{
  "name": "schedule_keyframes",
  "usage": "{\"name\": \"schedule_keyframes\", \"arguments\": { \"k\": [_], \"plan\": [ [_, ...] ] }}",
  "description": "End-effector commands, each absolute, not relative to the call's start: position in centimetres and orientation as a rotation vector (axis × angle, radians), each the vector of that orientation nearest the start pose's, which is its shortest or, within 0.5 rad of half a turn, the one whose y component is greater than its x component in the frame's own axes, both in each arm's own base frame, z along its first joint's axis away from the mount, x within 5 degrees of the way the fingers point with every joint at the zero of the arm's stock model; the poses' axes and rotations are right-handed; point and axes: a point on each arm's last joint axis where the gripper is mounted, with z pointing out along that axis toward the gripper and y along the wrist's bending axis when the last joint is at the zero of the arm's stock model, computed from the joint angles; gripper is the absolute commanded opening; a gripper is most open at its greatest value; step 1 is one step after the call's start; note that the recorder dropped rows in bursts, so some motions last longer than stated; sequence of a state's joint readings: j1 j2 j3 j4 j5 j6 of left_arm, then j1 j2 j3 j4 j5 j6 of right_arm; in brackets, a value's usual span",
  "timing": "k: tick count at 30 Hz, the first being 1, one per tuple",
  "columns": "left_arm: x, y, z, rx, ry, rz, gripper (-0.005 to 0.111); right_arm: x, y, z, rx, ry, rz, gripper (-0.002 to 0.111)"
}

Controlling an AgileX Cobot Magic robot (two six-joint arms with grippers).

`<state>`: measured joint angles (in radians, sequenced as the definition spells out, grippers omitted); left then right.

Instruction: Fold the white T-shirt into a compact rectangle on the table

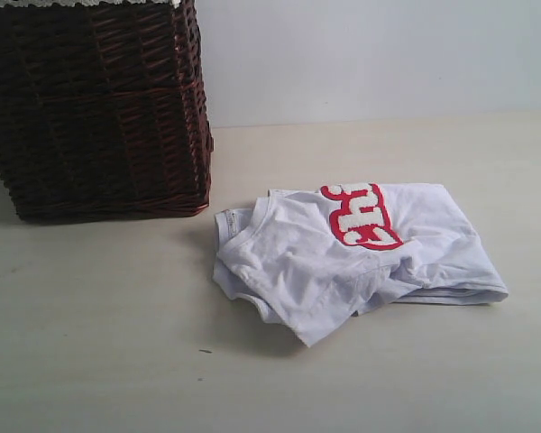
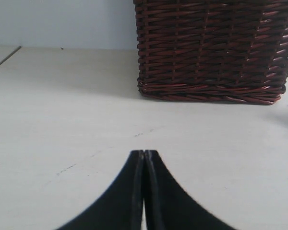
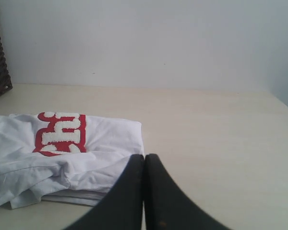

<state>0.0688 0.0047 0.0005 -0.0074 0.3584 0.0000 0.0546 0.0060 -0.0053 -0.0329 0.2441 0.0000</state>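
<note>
The left gripper [image 2: 144,155] and right gripper [image 3: 144,158] each have black jaws pressed together, pinching nothing, well above the table [image 1: 90,361], which is broad, pale beige and backed by a plain wall [image 1: 370,54]. A dark wicker basket [image 1: 99,108] stands back left. Near it, not touching, the white T-shirt [image 1: 288,262] lies rumpled and loosely folded. Its red-outlined letters [image 1: 361,216] are seemingly cut off by a fold and unreadable. A tiny dark speck [image 1: 205,351] lies in front.

A dark brown wicker basket [image 1: 99,108] stands before the pale wall [image 1: 370,54].
</note>
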Motion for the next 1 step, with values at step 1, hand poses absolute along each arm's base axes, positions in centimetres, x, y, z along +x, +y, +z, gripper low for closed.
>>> {"name": "schedule_keyframes", "arguments": {
  "k": [1],
  "plan": [
    [5.32, 0.34, 18.14, -0.073, 1.834, 0.039, 0.0, 5.54, 0.21, 19.17, -0.064, 1.719, 0.007, 0.0]
  ]
}}
